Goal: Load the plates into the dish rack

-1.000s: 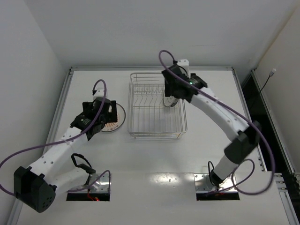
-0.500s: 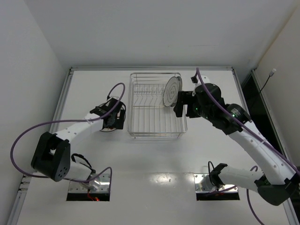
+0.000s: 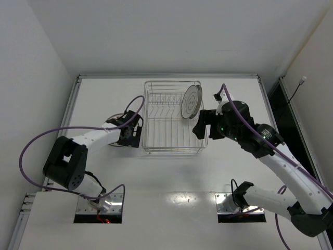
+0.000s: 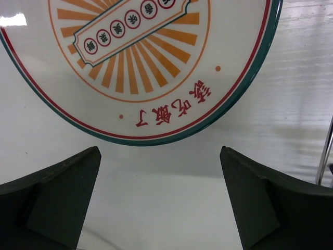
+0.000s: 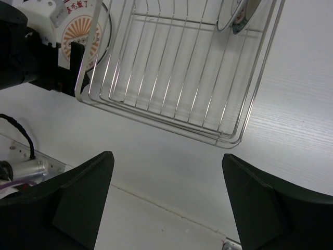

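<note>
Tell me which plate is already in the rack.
The upright plate, on edge at the dish rack's far-right end. The orange sunburst plate lies flat on the table by the left hand.

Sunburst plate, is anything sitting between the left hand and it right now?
Nothing visible. In the left wrist view the left hand is open, and only bare table lies between it and the near rim of the sunburst plate.

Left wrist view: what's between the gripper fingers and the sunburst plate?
Only bare table separates the open left gripper from the sunburst plate; left wrist view.
</note>
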You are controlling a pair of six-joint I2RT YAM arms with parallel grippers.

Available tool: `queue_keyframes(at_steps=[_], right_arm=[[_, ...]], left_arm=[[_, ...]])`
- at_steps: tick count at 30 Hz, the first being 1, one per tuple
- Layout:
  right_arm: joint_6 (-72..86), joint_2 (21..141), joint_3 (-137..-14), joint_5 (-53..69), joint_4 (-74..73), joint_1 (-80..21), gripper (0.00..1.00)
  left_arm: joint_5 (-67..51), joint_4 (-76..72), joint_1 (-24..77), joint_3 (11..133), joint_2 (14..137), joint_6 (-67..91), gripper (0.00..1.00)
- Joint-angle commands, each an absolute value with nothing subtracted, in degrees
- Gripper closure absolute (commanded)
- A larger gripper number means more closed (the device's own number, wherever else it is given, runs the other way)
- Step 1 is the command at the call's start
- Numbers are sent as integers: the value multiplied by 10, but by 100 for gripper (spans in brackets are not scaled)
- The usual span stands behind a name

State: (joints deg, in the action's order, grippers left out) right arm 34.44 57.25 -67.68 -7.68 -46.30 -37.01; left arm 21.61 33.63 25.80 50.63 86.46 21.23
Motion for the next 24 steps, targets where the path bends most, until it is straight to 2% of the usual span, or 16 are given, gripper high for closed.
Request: queue_keyframes(at_steps=[1, 3, 7, 17, 23, 24], right_arm=[[357, 563, -674, -65, -439, -374, 18], [357, 563, -674, -60, -439, -374, 18], [362, 558, -674, -55, -439, -374, 18], [367, 528, -698, -49, -471, -374, 18], [367, 523, -711, -49, -483, -374, 18], [367, 518, -716, -49, -489, -374, 18]], left_arm=[[196, 333, 267, 531, 872, 204, 2], [196, 338, 267, 531, 884, 204, 5], [191, 344, 267, 544, 920, 199, 19], [168, 354, 247, 560, 975, 193, 35], [155, 354, 214, 570, 1005, 187, 59], [155, 354, 214, 570, 1012, 187, 67]])
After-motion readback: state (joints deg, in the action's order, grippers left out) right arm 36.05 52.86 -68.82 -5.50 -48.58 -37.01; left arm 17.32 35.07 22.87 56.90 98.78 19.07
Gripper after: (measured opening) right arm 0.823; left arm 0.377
